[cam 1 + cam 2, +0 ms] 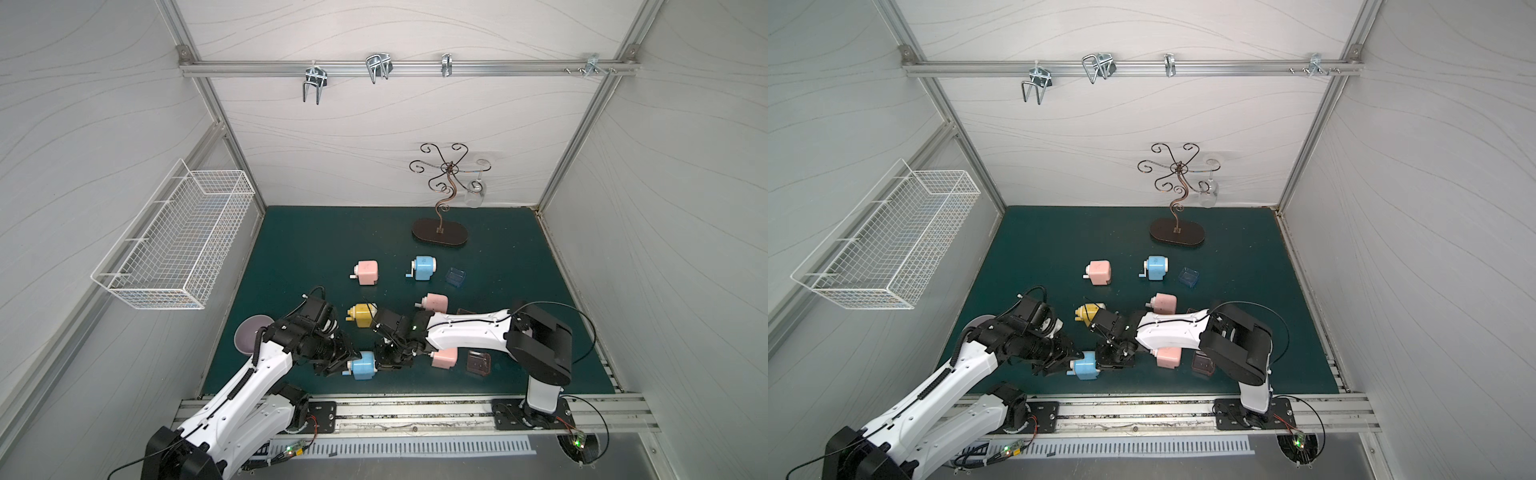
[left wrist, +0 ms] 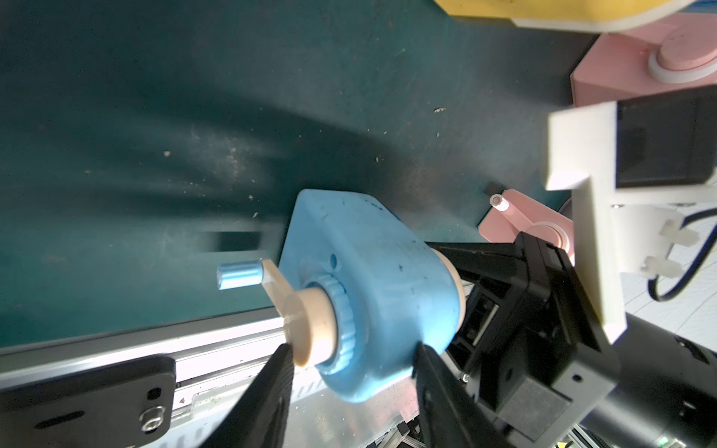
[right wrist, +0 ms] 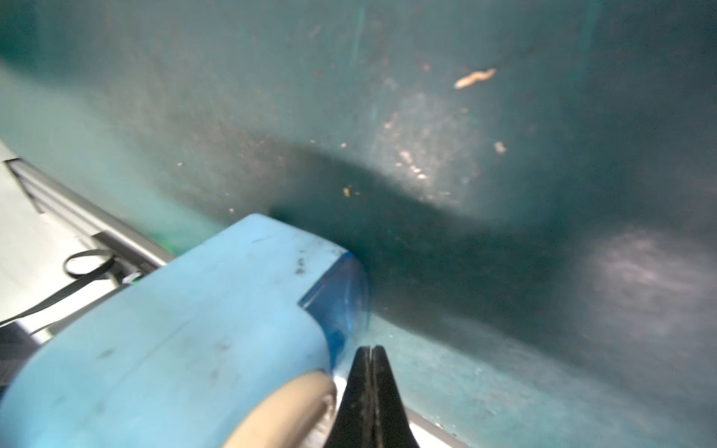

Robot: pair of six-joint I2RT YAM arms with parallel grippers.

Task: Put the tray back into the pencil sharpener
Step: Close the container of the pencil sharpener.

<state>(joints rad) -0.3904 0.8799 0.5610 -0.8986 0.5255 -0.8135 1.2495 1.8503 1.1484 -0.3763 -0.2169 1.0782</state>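
Blue sharpener [image 2: 368, 294] is sitting near mat [image 1: 332, 249] front edge; we're pinching its body w/ left gripper [image 2: 351, 358]. Our right gripper [image 3: 371, 351], tips pressed together, is sitting just beside tray [image 3: 339, 298], showing at sharpener's end.

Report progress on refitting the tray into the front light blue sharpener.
Done: the translucent blue tray sits in the light blue plastic pencil sharpener, apparently nearly flush. In hand: the left claw clamps the sharpener; the shut right claw is beside the tray's face. Left: confirm seating, release. A clear blue loose tray lies on the dark green mat.
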